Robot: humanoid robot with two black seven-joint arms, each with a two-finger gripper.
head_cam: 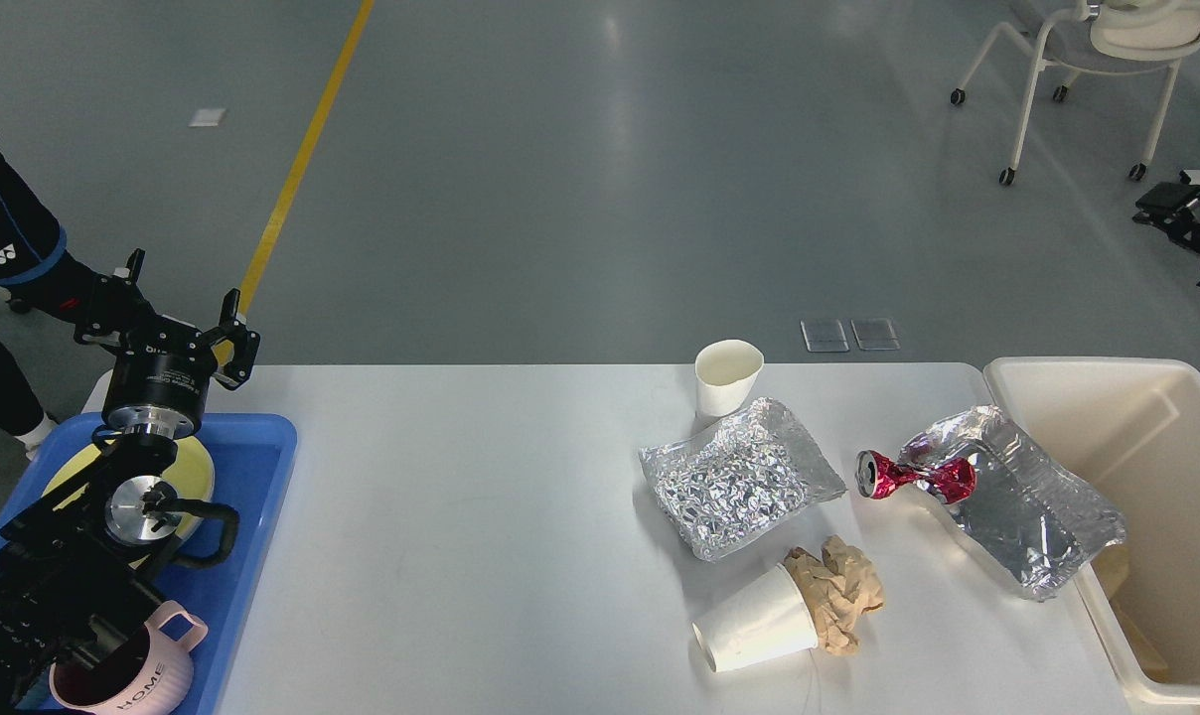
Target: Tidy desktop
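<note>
The white desktop (481, 516) carries litter on its right half: an upright paper cup (727, 375), a crinkled silver foil bag (741, 477), a crushed red can (913, 477) lying against a second foil bag (1027, 506), and a tipped paper cup (757, 621) touching crumpled brown paper (838, 586). My left gripper (181, 288) is open and empty, raised over the far end of the blue tray, far from the litter. A dark part at the right edge (1171, 204) looks like my right arm's end; its fingers cannot be told apart.
A blue tray (252, 516) at the left holds a yellow plate (198, 467) and a pink mug (138, 675). A cream bin (1156, 397) stands at the table's right end. A person stands at far left, and a wheeled chair (1087, 60) is beyond.
</note>
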